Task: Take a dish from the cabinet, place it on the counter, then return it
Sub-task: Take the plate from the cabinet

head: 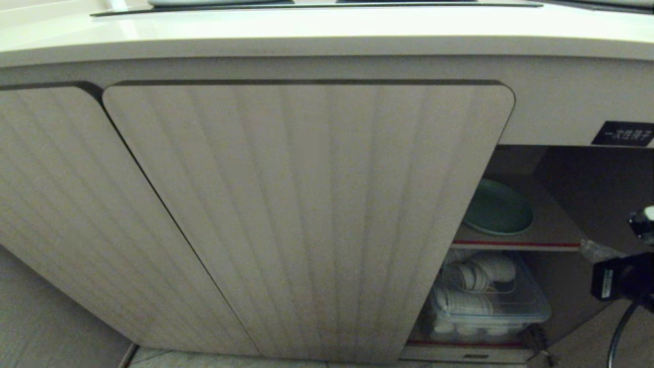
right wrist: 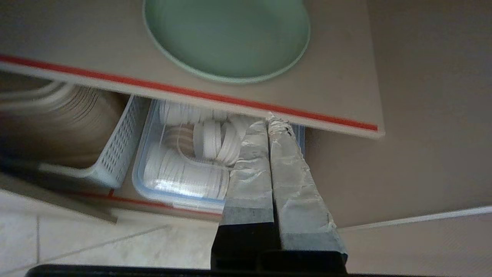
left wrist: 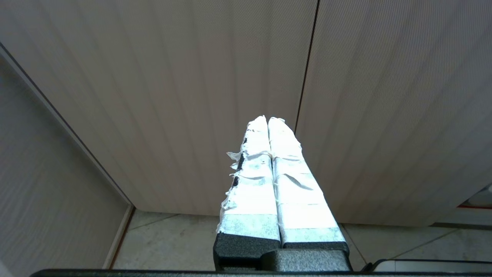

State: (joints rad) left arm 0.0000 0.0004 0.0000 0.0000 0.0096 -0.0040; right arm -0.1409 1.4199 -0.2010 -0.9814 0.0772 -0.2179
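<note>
Dish (right wrist: 226, 36), round mint-green matte, is approached on the red-edged shelf (right wrist: 338, 92) by the right gripper (right wrist: 269, 122), jaws together; they must be parted next.

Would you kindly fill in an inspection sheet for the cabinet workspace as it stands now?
Surface: counter, a thin dark panel and the edges of pale objects at the back.
Job's things: mint-green dish lies on the red-edged shelf in the open cabinet.
Clutter: clear bin of white cups and a white perforated basket below the shelf.
Grippers: right gripper shut, empty, before the shelf edge; left gripper shut, facing closed doors.
Cables: black cable at the right arm.
Surroundings: tiled floor.
</note>
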